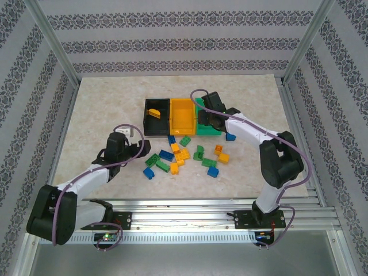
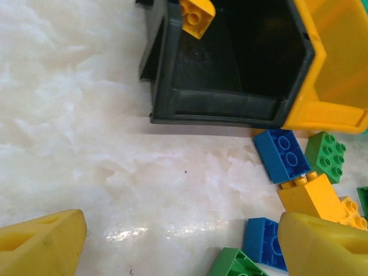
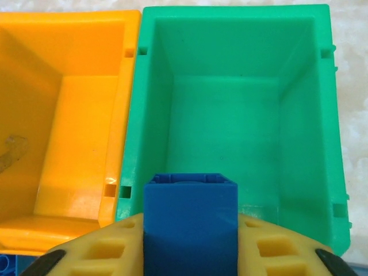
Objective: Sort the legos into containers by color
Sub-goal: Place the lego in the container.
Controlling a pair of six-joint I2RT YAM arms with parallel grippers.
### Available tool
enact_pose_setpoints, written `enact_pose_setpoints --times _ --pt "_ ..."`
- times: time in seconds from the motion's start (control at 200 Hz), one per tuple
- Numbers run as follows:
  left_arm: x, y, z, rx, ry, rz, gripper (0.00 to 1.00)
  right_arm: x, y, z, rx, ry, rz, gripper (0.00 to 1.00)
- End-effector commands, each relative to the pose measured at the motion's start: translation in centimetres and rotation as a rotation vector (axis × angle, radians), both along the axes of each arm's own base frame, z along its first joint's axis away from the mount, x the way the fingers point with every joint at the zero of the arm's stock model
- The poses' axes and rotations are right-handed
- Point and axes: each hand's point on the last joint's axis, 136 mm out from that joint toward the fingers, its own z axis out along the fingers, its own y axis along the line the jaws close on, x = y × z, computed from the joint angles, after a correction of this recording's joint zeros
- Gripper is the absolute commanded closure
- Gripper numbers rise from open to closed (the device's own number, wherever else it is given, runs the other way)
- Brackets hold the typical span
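Right fingers [image 3: 276,247] yellow, blue brick [image 3: 190,221] between them. Ahead of them green bin [image 3: 241,75]; orange-yellow bin [image 3: 75,57] to its left. Left fingers [image 2: 40,244] yellow. Ahead of them black bin [image 2: 230,103], yellow brick [image 2: 197,16] in it. Counter [image 2: 86,144] beneath them cream-white, marbled.

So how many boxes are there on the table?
3, in a row at the middle of the table: black bin left, orange bin in the middle, green bin right. No others seem hidden.
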Motion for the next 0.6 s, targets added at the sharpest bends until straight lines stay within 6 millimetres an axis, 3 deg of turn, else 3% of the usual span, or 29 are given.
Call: enact_pose_setpoints --times 0.0,0.225,0.41,0.595 --pt "0.8 0.1 0.4 -0.114 -0.017 0.023 0.14 0.4 0.2 0.5 0.002 -0.008 0.021 0.37" --pt "1.2 -0.5 -0.5 -0.166 0.017 -0.006 0.14 -2.7 4.9 0.9 -0.011 -0.002 0.185 0.37" --pt "1.2 -0.5 -0.4 -0.165 0.010 -0.012 0.14 -6.0 8.0 -2.3 0.008 0.091 0.234 0.37" --pt "1.1 -0.5 -0.4 -0.166 0.008 -0.012 0.14 -6.7 9.0 -5.5 0.029 0.184 0.200 0.38"
